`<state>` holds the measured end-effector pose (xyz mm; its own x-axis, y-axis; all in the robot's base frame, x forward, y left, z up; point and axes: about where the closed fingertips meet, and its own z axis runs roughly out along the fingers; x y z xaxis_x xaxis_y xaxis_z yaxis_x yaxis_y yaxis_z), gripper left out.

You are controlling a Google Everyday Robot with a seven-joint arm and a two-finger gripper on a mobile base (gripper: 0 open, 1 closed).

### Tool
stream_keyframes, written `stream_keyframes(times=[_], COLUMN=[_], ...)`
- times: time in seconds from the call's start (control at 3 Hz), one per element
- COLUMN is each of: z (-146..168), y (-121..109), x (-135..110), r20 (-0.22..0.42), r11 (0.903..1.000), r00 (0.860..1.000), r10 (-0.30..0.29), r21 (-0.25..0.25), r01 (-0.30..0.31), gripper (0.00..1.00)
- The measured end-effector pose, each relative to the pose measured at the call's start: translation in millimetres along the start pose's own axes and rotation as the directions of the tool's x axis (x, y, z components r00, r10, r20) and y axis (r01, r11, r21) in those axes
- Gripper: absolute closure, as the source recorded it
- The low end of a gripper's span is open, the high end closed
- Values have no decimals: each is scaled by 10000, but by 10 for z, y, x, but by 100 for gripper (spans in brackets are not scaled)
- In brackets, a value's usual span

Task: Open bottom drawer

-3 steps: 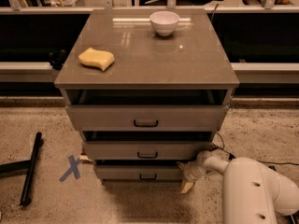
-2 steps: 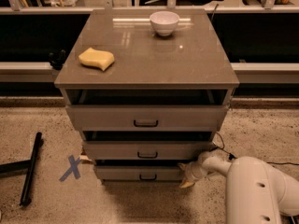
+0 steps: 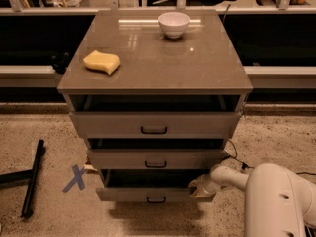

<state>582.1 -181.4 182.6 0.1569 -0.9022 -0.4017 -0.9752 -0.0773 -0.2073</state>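
Camera view looks down on a three-drawer unit from the front. Bottom drawer [image 3: 143, 194] sits lowest in the stack, just above the floor, and has the narrowest front of the three. It is grey-beige with a small black handle [image 3: 156, 200] at centre. It is pulled part way out, with a dark opening behind the top edge of the front. The inside is too dark to make out.

Gripper [image 3: 199, 187] is at the right end of the bottom drawer front, against its upper right corner and well right of the handle. It is nearly closed; can't tell whether it is pinching the drawer edge. White arm [image 3: 276, 201] comes in from the lower right corner, with a thin forearm leading left to the gripper.

Middle drawer [image 3: 156, 158] is directly above, also partly out, with a black handle at centre. Top drawer [image 3: 154, 124] is the widest and tallest front, also partly out, with a dark gap under the table [image 3: 158, 68] top.

On the table, a yellow sponge [image 3: 101, 62] lies at left, nearer the front edge. A white bowl [image 3: 173, 23] stands upright near the back, well apart from the sponge.

On the speckled floor, a blue X mark [image 3: 75, 177] is left of the bottom drawer. A black bar [image 3: 32, 179] lies further left. A black cable [image 3: 232, 152] runs at the right side of the unit, above the arm.
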Motion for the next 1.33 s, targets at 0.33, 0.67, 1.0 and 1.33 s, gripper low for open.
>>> stream_keyframes(times=[0.33,0.67,1.0,1.33], z=[-54,-53,-38,-38], y=[-12,-12,1,2], x=[-24,-24,-34,-34], r20=[0,0,18,18], r11=[10000,10000,10000,10000], r00=[10000,10000,10000,10000], r10=[0,0,-1,-1], r21=[0,0,-29,-29], r01=[0,0,1,1], gripper=[90,67,36,12])
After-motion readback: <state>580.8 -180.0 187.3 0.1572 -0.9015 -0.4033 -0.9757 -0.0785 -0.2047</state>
